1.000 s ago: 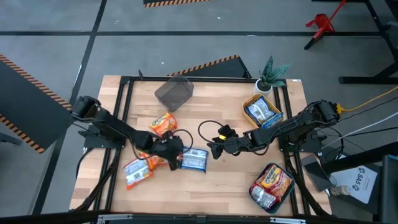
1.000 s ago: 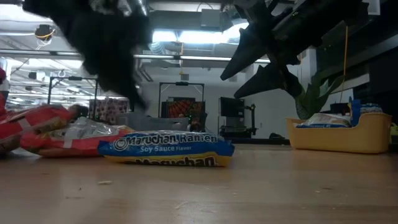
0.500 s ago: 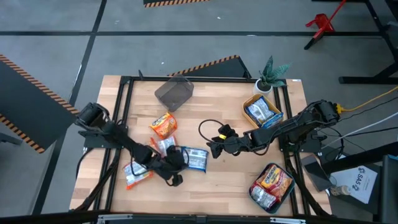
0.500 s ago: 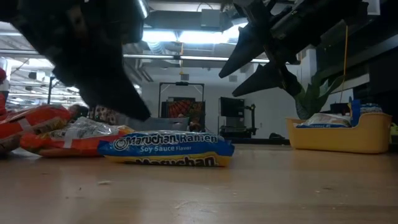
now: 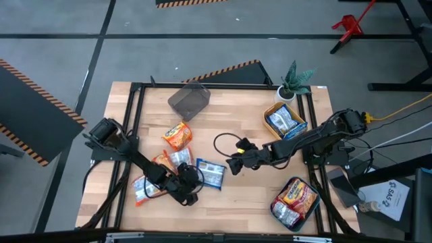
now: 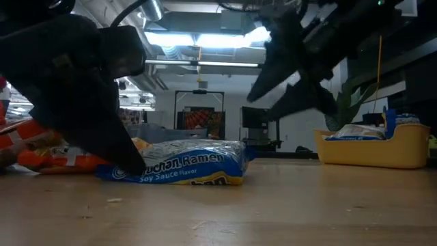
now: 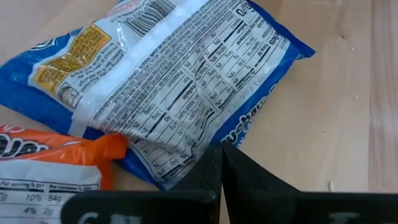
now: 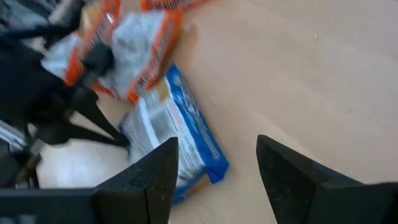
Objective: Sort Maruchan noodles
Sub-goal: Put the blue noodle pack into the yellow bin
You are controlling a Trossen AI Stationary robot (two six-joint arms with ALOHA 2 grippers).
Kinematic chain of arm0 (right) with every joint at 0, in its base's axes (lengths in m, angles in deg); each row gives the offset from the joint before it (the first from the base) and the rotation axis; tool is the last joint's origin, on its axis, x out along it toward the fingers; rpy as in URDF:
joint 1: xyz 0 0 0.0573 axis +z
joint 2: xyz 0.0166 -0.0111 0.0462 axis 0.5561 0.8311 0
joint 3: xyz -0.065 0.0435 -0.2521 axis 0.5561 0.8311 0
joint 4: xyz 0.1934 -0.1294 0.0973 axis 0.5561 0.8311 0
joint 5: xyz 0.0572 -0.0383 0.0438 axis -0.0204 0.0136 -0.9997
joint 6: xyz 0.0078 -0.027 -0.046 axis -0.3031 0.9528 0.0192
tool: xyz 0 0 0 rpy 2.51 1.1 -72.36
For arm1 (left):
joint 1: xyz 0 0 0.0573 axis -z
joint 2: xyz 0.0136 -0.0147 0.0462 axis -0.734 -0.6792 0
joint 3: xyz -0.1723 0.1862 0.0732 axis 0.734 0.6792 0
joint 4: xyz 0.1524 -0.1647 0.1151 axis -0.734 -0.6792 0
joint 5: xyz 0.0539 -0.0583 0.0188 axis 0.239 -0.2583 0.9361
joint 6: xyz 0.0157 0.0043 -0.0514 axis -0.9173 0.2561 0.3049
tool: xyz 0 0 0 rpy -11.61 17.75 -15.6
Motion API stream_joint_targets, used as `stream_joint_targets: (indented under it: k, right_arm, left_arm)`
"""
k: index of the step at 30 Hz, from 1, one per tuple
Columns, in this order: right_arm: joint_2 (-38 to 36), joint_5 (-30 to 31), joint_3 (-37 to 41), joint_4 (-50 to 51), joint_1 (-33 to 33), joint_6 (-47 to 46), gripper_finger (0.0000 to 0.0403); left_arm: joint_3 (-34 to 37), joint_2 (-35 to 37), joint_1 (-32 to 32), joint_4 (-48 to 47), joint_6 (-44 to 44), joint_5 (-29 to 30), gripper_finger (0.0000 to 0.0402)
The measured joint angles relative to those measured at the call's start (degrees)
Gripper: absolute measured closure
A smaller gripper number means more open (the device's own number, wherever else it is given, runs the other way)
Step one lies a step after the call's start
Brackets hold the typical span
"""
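Observation:
A blue-white Maruchan packet lies on the table's middle, label side down, and also shows in the left wrist view and the low view. My left gripper is shut, its tips at the packet's near-left edge. My right gripper is open and empty above the table, just right of the packet. Orange packets lie left of the blue one. My left gripper touches the blue packet's long edge with its shut fingertips. The fingers come low and slanting from the table's near-left side. The packet lies on the table.
An upturned grey container stands at the back. A yellow container with blue packets stands at the right, a teal one with orange-red packets at the near right. A small plant is at the far right corner.
My left gripper has gone toward the table's near edge and come low against the blue packet. The packet has turned a little on the table, its left end swinging away. My right gripper has barely moved.

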Motion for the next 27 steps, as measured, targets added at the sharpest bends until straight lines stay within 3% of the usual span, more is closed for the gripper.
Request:
stream_joint_targets:
  k: [7, 15, 20, 27]
  right_arm:
    - [7.73, -8.12, 0.02, -7.19, 0.00, -1.46, 0.0158]
    - [9.73, -4.92, -0.02, -10.16, 0.00, -3.90, 0.0098]
    - [12.24, -5.59, 0.00, -11.53, 0.00, -4.10, 0.0091]
    - [16.84, -8.17, -0.04, -23.07, 0.00, -4.13, 0.0095]
  left_arm:
    - [-0.07, -0.86, 0.48, -0.29, -0.16, 0.00, 0.0401]
    - [-0.07, -0.88, 0.44, -2.29, 1.41, -0.24, 0.0401]
    - [-0.04, -0.90, 0.27, -2.60, 1.60, -0.41, 0.0402]
    - [-0.02, -0.94, -0.41, -2.89, 1.70, -1.56, 0.0402]
